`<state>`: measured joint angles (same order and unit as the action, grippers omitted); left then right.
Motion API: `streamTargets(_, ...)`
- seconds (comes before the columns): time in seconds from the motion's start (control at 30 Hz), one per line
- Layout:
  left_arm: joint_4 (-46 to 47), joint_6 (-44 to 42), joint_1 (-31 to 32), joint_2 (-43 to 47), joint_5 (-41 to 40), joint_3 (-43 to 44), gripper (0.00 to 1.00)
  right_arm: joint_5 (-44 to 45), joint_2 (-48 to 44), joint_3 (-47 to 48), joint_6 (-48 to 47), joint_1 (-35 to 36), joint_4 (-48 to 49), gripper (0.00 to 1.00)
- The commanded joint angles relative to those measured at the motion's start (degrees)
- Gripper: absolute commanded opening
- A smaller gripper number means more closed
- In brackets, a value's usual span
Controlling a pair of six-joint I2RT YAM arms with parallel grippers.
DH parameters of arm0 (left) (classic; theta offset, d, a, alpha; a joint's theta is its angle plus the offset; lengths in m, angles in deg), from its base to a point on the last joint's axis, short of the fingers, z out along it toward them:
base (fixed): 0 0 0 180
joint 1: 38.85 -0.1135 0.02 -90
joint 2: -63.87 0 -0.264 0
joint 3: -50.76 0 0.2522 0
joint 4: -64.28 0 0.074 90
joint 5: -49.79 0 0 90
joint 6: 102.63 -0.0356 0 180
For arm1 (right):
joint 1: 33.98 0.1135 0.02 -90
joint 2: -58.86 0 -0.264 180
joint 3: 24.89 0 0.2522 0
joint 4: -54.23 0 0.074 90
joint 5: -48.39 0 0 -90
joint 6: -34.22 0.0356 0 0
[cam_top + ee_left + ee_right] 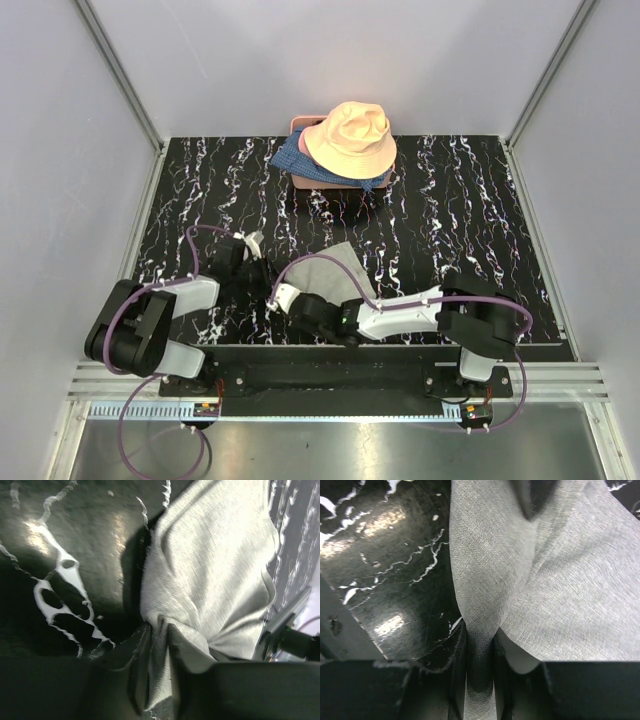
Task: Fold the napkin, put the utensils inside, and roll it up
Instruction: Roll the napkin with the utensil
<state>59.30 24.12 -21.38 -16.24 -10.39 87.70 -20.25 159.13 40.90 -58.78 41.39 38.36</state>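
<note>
Grey napkin point(350, 262) lies bunched by the table's point(450, 200) near edge, mid-width. Left gripper point(159, 636) and right gripper point(479, 635) each pinch its near-left side; the cloth runs away far-right.

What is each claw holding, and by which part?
The right claw pinches a raised fold of the napkin. The left claw straddles bunched napkin cloth; whether it grips cannot be told.
</note>
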Motion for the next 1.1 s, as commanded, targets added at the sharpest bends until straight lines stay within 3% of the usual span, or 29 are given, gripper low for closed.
streamTargets(0.0, -5.33, -3.0, -1.12, 0.39, -4.24, 2.92, 0.36, -11.42, 0.72, 1.93, 2.65, -1.54, -4.65, 0.24)
streamTargets(0.13, -8.68, -4.58, -1.57, 4.0, -7.41, 3.98, 0.51, -19.49, -0.33, 2.99, 5.55, -5.4, -6.33, 0.22)
streamTargets(0.3, -12.2, -4.32, -1.74, 10.15, -11.71, 2.31, 0.61, -33.54, -1.48, 3.25, 7.66, -12.86, -6.42, 0.22)
streamTargets(0.7, -4.91, -3.62, -1.66, 21.05, -6.36, -5.6, 0.63, -64.84, 7.65, 8.78, 11.79, -25.97, -7.74, 0.22)
streamTargets(1.07, 1.5, -2.48, -0.78, 21.76, -2.32, -7.79, 0.6, -79.18, 16.0, 13.18, 14.08, -32.48, -7.74, 0.21)
